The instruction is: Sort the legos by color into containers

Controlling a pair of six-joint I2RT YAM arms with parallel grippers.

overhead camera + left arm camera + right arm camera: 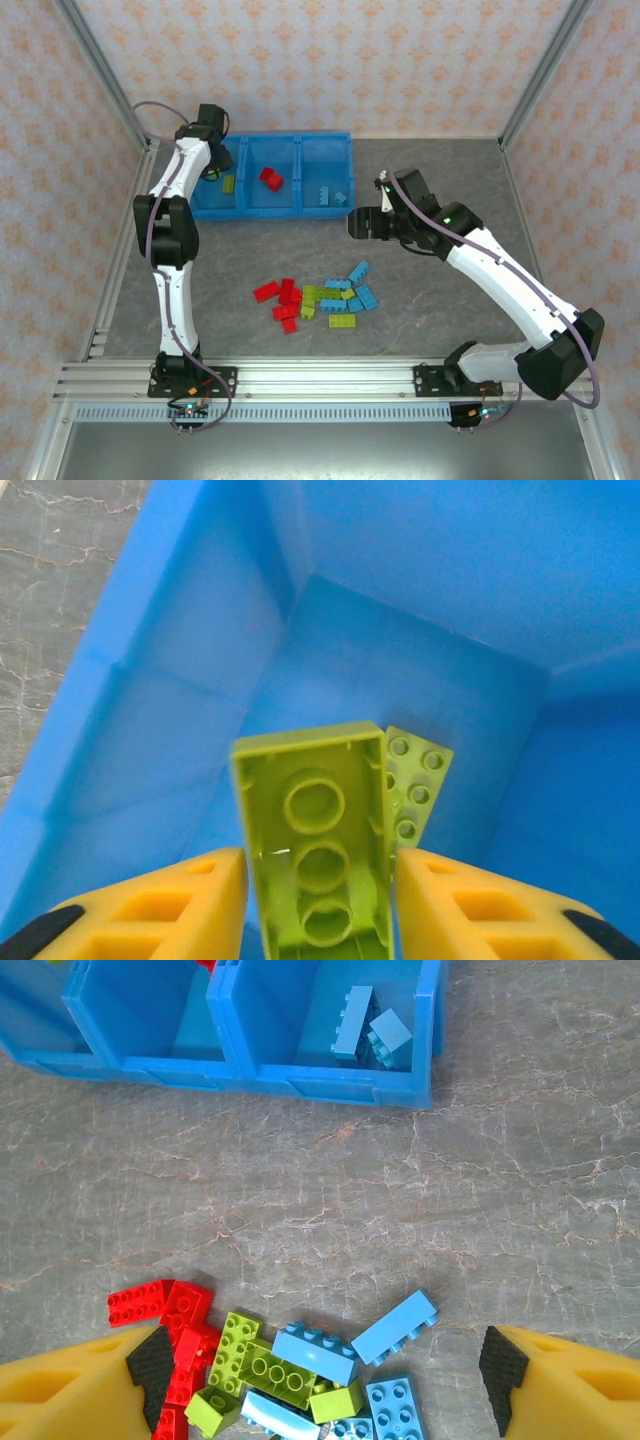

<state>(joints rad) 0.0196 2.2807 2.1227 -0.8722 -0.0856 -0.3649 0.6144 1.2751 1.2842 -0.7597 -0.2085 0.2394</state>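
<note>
One green brick (315,830) sits between fingers of the left gripper (320,905) over the bin (150,700); grip unclear.
Light, stiff, slick; probably best pinched across its long sides. Right gripper (325,1370) wide.

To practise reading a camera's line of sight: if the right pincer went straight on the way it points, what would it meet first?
Probably the bare grey tabletop between the bin and the loose brick pile; depth is unclear.

Lab test cell: aluminium rail frame (320,378), patterned backdrop walls (330,60), grey tabletop (230,260)
</note>
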